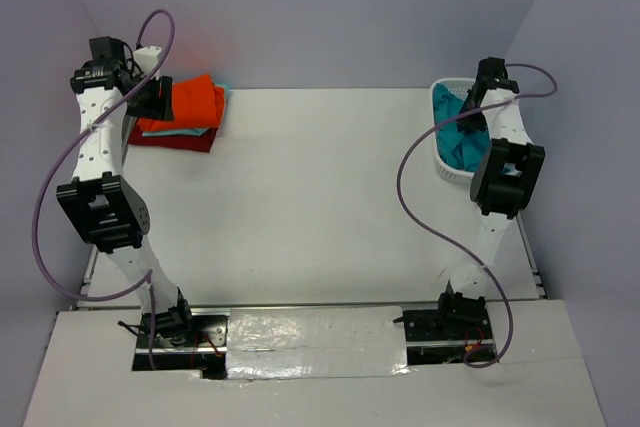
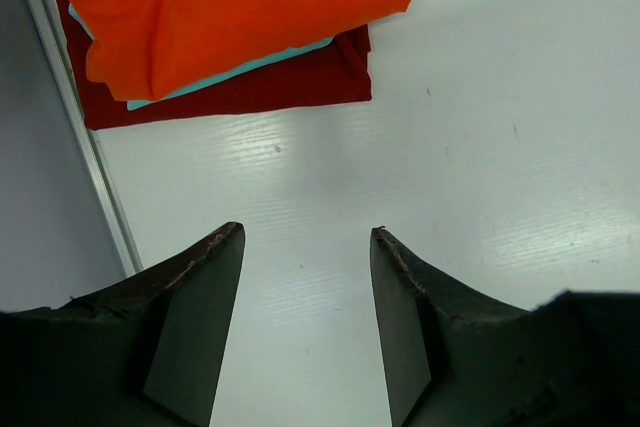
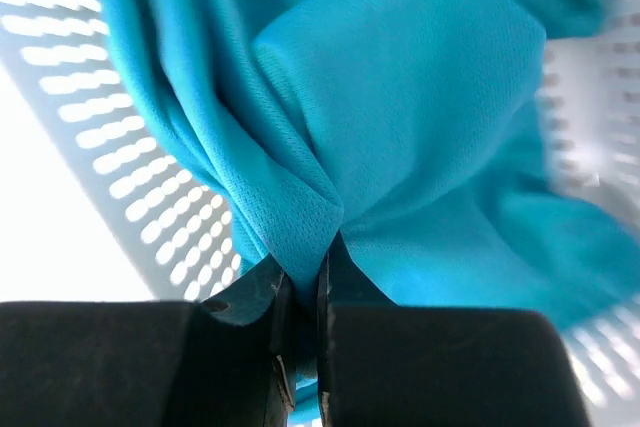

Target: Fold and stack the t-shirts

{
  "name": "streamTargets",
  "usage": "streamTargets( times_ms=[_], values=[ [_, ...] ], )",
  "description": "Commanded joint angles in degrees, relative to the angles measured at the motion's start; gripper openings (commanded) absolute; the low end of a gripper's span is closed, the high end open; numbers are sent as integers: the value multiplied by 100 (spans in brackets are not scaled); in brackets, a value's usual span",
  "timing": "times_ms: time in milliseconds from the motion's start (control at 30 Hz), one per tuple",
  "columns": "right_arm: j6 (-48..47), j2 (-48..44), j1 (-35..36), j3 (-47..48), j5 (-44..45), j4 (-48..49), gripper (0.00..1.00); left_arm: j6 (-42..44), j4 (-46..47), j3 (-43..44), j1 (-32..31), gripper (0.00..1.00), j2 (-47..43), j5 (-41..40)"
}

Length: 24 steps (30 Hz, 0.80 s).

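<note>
- Pick-up step: the right pincer pinches a fold of the teal shirt in the far-right basket.
- The left pincer hangs wide and empty near the folded stack, far left.
- Next, I judge: lift the shirt out onto the surface.

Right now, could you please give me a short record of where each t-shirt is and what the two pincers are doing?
Stack: far-left corner of the table, three folded shirts
Top: orange t-shirt
Middle: mint-aqua t-shirt, only an edge showing
Bottom: dark red t-shirt
Unfolded: teal-blue t-shirt, in the white mesh basket at far right
Left pincer: open, empty, over bare table beside the stack
Right pincer: shut on a fold of the teal-blue t-shirt
</note>
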Motion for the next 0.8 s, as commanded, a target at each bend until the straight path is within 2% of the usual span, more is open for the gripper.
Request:
streamTargets(
  times_ms=[0,367,533,633,667,767],
  values=[
    [-94,-1309,-43,32,429,401,0,26,-153,225,-2,66,-532,136],
    [-217,-4147,193,-670,70,1263,0,35,-179,-240,-11,66,-1287,303],
    [-445,-5307,527,-1154,-570,1641,0,53,-179,-452,-2,67,-1613,426],
    [-761,-5940,1027,-1391,-913,1843,0,44,-197,-487,-11,67,-1710,444],
    [-919,-6091,1464,-1462,-1028,1983,0,35,-188,-513,-2,67,-1719,435],
    [-965,-6505,2134,-1682,-1651,2177,0,-35,-188,-470,-11,67,-1745,487]
  ],
)
